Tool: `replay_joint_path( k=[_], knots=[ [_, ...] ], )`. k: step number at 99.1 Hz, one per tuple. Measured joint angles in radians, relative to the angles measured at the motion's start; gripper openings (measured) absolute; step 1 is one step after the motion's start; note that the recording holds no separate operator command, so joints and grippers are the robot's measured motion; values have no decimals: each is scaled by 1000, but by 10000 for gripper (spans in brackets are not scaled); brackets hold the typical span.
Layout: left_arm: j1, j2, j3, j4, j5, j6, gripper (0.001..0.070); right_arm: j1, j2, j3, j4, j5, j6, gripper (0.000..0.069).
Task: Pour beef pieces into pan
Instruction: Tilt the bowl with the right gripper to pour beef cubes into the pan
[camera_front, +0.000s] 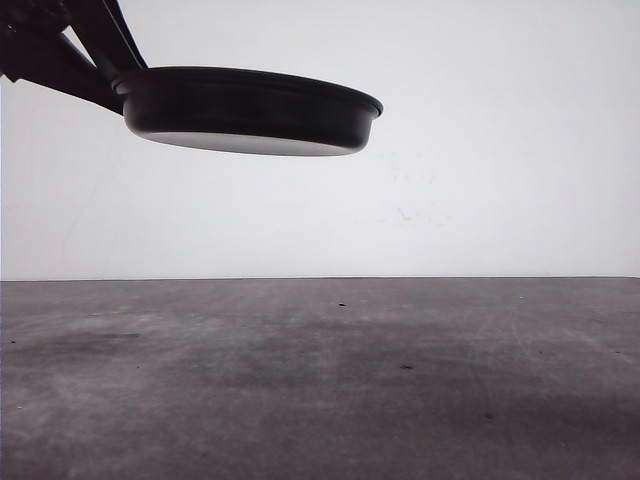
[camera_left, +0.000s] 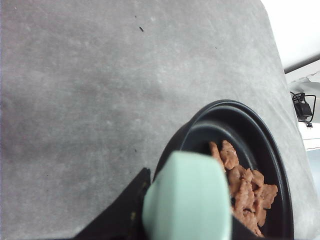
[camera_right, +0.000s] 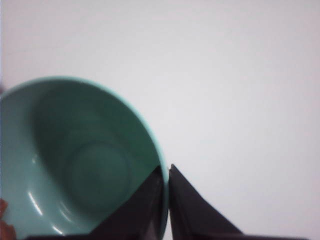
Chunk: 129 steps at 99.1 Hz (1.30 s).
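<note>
Gripping the mint-green handle (camera_left: 187, 197), the left gripper (camera_left: 185, 220) holds the black pan (camera_front: 250, 108) high above the grey table (camera_front: 320, 380), beef pieces (camera_left: 245, 187) heaped inside it, while the right gripper (camera_right: 166, 200) pinches the rim of a teal bowl (camera_right: 75, 165) between its 2 fingers.

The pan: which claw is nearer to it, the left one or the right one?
Left. The left claw grips the pan by its green handle. The right claw pinches the rim of the teal bowl.
</note>
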Motion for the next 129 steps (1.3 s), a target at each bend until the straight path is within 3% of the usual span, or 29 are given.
replay_joint_path(
  k=[11,20,24,31,41,55,66,76,95,129],
  knots=[
    [0,0,0,0,0,12,48,-25,-61,1,-229,-92,284,10],
    [1,0,0,0,0,15,48,-61,-86,5,-299,-112,498,10],
    [1,0,0,0,0,15,48,-77,-89,5,-301,-122,555,10],
    [1,0,0,3,0,15,48,-91,-90,5,-288,-109,567,10],
    [1,1,0,11,0,15,48,-80,-81,5,-175,-104,428,10],
    [1,1,0,20,0,15,48,-50,-57,6,41,-134,61,10],
    [2,1,0,20,3,15,48,-26,-57,9,58,-160,-196,10],
    [2,1,0,20,4,15,48,-21,-56,9,53,-187,-353,10],
    [2,1,0,6,7,15,48,-21,-55,9,100,-215,-459,10],
    [2,1,6,-4,7,15,48,-1,-48,12,137,-310,-452,10]
  ],
)
